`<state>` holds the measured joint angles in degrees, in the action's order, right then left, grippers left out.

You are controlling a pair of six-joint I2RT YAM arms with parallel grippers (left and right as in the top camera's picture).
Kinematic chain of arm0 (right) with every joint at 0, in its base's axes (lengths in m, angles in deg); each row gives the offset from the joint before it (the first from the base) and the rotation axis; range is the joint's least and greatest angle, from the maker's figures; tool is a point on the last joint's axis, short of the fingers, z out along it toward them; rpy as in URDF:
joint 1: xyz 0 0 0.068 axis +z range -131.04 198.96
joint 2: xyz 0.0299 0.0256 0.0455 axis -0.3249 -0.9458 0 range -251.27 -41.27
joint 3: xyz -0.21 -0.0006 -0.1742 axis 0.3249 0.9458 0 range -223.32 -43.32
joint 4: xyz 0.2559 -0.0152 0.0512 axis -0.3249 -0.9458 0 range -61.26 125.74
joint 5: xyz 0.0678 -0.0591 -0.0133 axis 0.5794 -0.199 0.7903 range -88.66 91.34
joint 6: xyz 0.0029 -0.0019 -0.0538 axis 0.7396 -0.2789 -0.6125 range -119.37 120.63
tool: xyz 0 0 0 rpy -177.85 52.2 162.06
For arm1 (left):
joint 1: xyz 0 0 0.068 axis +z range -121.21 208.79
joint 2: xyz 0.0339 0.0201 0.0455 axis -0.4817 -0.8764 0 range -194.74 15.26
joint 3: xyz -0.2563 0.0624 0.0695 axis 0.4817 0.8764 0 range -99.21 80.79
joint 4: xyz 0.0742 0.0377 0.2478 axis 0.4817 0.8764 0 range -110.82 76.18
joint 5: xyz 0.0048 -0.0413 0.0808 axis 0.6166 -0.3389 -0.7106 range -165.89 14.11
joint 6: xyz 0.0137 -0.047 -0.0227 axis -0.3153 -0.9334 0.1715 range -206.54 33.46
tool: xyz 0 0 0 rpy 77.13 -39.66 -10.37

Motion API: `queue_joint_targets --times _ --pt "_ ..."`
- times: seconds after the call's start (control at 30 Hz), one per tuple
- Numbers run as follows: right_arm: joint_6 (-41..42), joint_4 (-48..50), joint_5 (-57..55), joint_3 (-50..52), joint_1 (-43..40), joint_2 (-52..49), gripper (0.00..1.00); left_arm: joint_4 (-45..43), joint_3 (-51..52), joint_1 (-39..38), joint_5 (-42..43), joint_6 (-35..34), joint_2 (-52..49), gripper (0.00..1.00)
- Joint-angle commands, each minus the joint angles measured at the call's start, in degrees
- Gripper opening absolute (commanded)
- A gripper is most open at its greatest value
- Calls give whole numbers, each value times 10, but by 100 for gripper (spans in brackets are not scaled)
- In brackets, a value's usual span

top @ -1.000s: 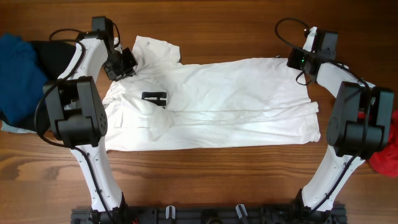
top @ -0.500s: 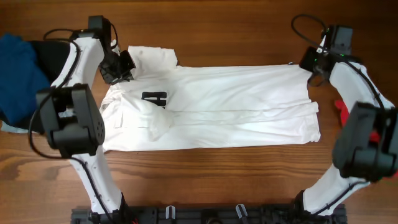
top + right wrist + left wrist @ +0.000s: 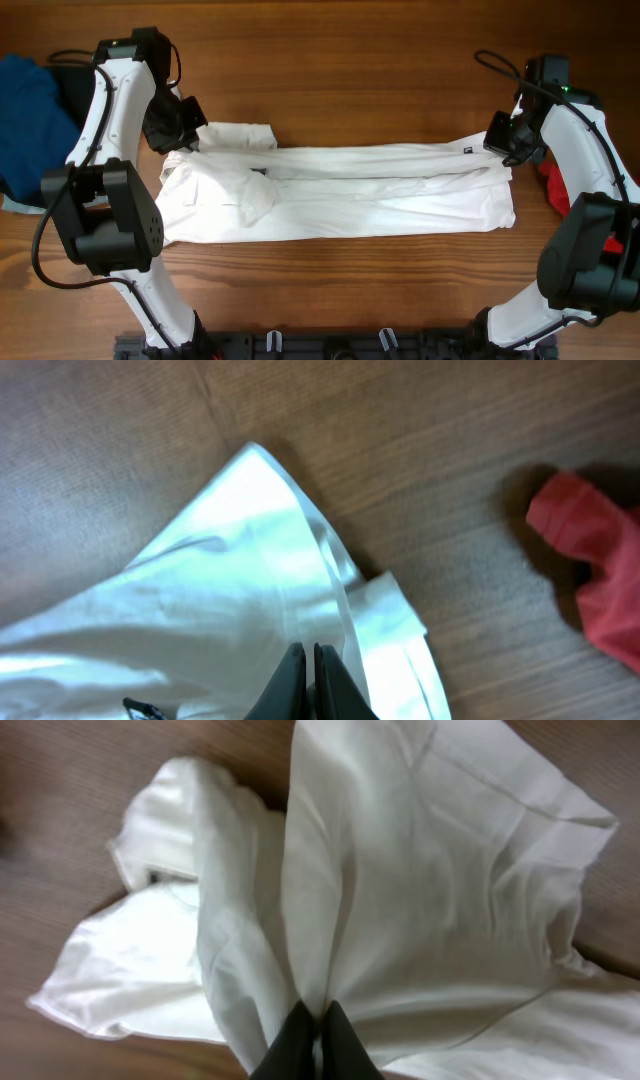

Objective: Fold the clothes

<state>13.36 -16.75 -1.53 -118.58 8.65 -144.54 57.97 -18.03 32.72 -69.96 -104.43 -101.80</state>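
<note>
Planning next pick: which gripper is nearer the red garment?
Right. Right gripper is close beside the red garment; left gripper is at the white shirt's far end.

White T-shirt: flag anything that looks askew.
The T-shirt is folded unevenly. Its left end is bunched and rumpled, with a sleeve poking out past the fold, while the right end lies fairly flat.
</note>
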Motion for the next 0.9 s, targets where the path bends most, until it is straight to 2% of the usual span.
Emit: queue_joint_targets --times 0.0,0.23,0.47,0.63,0.77,0.8,0.83,0.87 --pt "-7 -22 -12 -3 -3 16 4 23 3 4 -56 7 12 4" --pt "-23 -94 -13 -3 -3 16 4 63 12 4 -85 7 12 4" --pt "-20 -139 -43 -2 -3 16 5 5 144 3 -58 5 12 4" --pt "-21 -183 -60 -1 -3 15 4 -13 178 3 -54 5 12 4" --pt "-21 -201 -63 -1 -3 15 25 -3 178 3 -54 5 12 4" --pt "-21 -205 -65 -1 -3 15 39 1 178 3 -54 5 12 6" --pt "-20 -207 -66 -1 -3 15 45 5 178 3 -54 5 12 18" --pt "-20 -206 -66 -1 -3 15 45 7 178 3 -54 5 12 24"
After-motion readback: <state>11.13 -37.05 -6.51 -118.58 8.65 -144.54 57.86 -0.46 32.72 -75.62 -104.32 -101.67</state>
